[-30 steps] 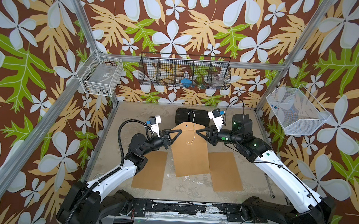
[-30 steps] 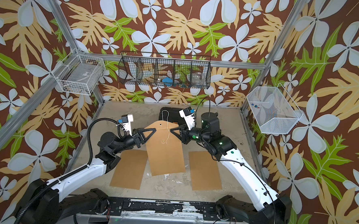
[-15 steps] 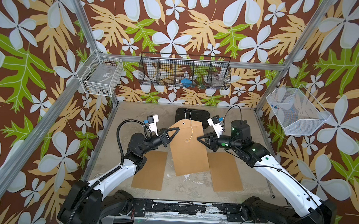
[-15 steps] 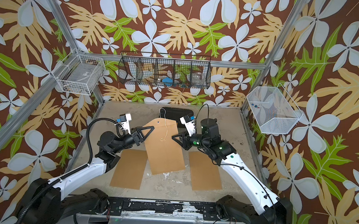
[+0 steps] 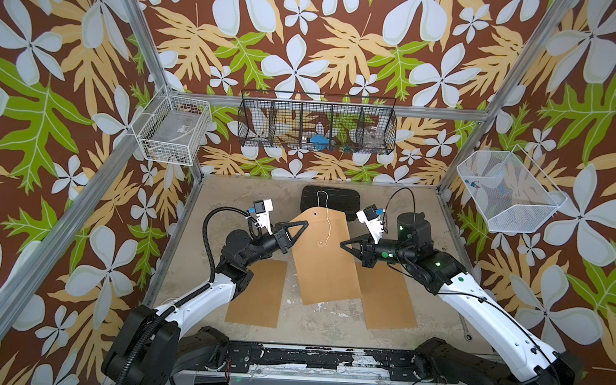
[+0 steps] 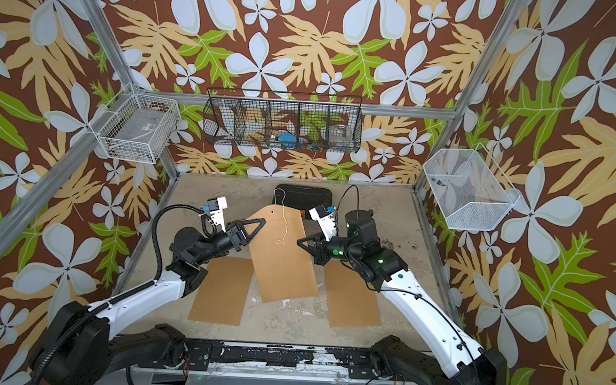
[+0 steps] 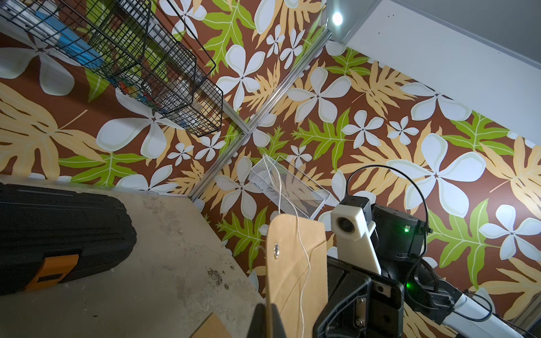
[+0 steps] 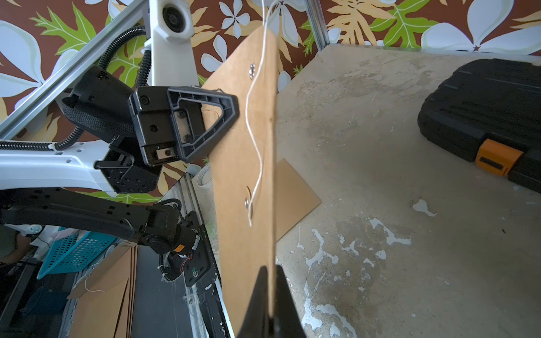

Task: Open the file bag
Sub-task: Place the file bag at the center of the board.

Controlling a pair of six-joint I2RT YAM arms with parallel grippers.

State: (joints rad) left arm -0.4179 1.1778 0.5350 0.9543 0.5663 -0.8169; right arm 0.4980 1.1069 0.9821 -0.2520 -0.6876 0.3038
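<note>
Brown kraft file bag [image 5: 326,270], flat, pinched by left tool [image 5: 304,225] and right tool [image 5: 343,244].

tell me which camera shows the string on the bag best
The right wrist view: the string hangs close and sharp down the bag, past both buttons to its loose end. The left wrist view shows it along the flap, its lower part cut off. In both top views it is only a thin small line.
</note>
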